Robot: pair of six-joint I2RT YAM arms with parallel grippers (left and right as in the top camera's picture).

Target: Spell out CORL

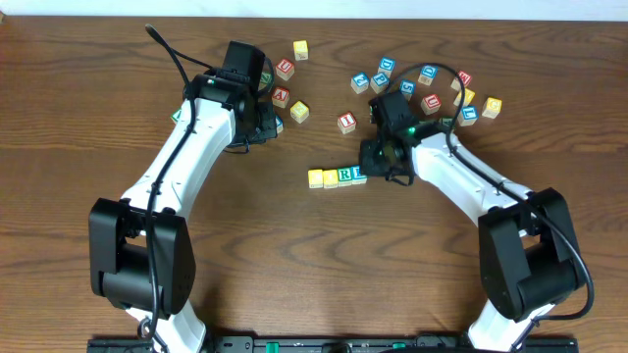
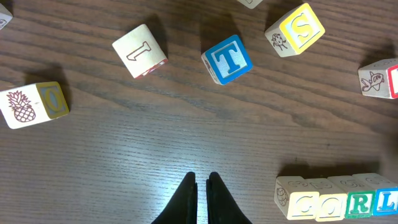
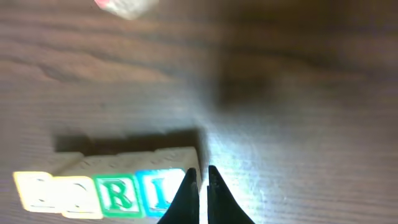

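Observation:
Four letter cubes stand in a touching row reading CORL mid-table: yellow C (image 1: pixel 315 178), yellow O (image 1: pixel 331 177), green R (image 1: pixel 345 176), blue L (image 1: pixel 359 175). The row also shows at the bottom right of the left wrist view, from C (image 2: pixel 303 204) to L (image 2: pixel 387 200). My right gripper (image 3: pixel 202 171) is shut with nothing in it, its tips just past the right edge of the L cube (image 3: pixel 158 191). My left gripper (image 2: pixel 201 177) is shut and empty over bare wood, well left of the row.
Loose cubes lie beyond the left gripper: a blue T (image 2: pixel 227 59), a yellow S (image 2: pixel 301 28), an I cube (image 2: pixel 140 51) and a pineapple cube (image 2: pixel 34 104). Several more cubes are scattered at the back right (image 1: pixel 427 76). A red-lettered cube (image 1: pixel 346 122) sits behind the row.

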